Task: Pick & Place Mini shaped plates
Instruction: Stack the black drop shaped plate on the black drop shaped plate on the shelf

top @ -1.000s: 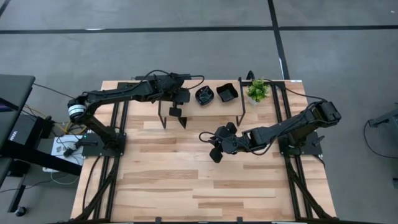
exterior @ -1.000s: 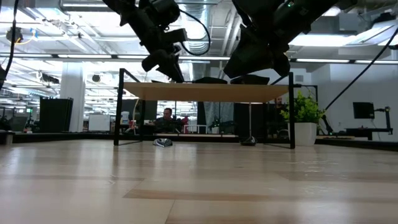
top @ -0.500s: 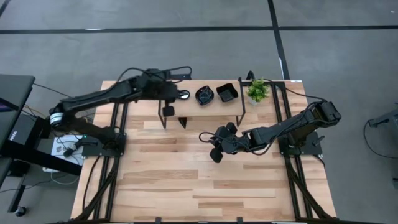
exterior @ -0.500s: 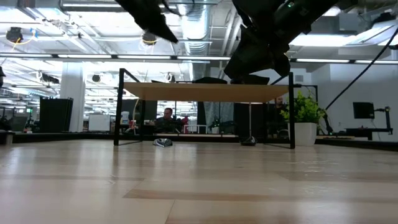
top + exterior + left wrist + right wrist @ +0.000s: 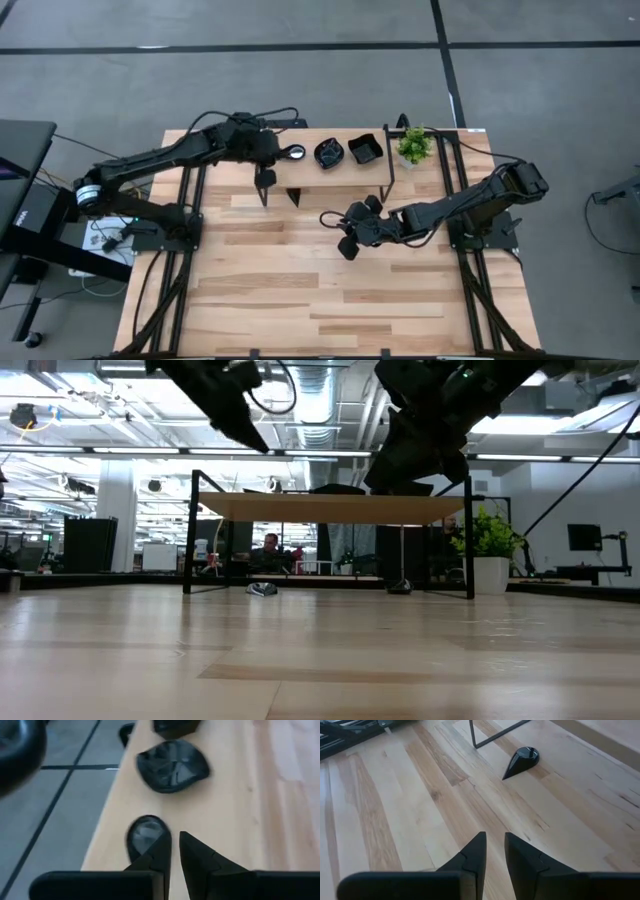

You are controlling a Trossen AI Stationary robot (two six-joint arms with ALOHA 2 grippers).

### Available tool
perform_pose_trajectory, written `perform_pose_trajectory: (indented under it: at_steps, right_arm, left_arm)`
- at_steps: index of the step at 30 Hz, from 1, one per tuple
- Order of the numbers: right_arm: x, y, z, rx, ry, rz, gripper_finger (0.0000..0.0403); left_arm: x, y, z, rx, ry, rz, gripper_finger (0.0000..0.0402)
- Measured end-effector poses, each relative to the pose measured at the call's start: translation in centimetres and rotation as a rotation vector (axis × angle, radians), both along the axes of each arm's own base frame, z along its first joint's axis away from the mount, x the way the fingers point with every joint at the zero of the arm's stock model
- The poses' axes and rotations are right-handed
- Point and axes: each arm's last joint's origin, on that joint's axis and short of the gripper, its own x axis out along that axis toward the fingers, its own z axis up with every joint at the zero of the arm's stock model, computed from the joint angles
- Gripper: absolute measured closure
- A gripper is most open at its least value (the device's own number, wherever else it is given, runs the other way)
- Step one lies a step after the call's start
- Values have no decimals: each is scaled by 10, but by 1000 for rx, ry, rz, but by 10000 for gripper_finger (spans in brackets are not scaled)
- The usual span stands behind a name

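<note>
From above, the left gripper (image 5: 268, 160) reaches over the far edge of the table (image 5: 330, 290), at the left end of a small raised shelf (image 5: 335, 170). Three black dishes sit in a row on that shelf: a small teardrop plate (image 5: 297, 153) just beside the left gripper, a scalloped plate (image 5: 329, 153) next to it, and a square plate (image 5: 365, 150) beyond. A green potted plant (image 5: 413, 146) stands at the shelf's right end. Down on the tabletop, beside the shelf's front left leg, lies another teardrop plate (image 5: 294, 196). The right gripper (image 5: 346, 240) hangs over mid-table, well apart from every dish.

At table level, the shelf (image 5: 330, 508) spans the middle distance on thin black legs, the plant (image 5: 489, 555) to its right. Both arms loom above it as dark shapes; a person sits far off in the room behind.

On the left wrist camera, the left gripper (image 5: 174, 855) shows its fingers (image 5: 200, 857) nearly together, a thin gap between them, nothing pinched. The small teardrop plate (image 5: 146, 833) rests on the shelf right at one fingertip; whether they touch cannot be told. The scalloped plate (image 5: 172, 765) lies farther on.

On the right wrist camera, the right gripper (image 5: 494, 851) holds its fingers (image 5: 522, 860) close with a narrow slot between, empty. The other teardrop plate (image 5: 521, 761) lies flat on the wood ahead, near a shelf leg.
</note>
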Motion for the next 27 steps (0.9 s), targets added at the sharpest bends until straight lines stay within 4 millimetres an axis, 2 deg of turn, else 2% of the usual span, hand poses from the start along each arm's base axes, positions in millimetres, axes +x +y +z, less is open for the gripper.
perform_pose_trajectory:
  at_steps: [7,12,16,27]
  right_arm:
    - [0,-1,0,1,0,-3,337]
    - [0,-1,0,8,-3,-8,337]
    - [0,-1,0,9,-3,-8,337]
    - [1,-6,0,8,-3,-25,337]
  left_arm:
    - [21,34,-16,10,-90,97,362]
    - [33,51,-42,-17,-33,127,362]
    - [38,55,-51,-28,-11,128,362]
    - [39,59,-49,18,-35,130,362]
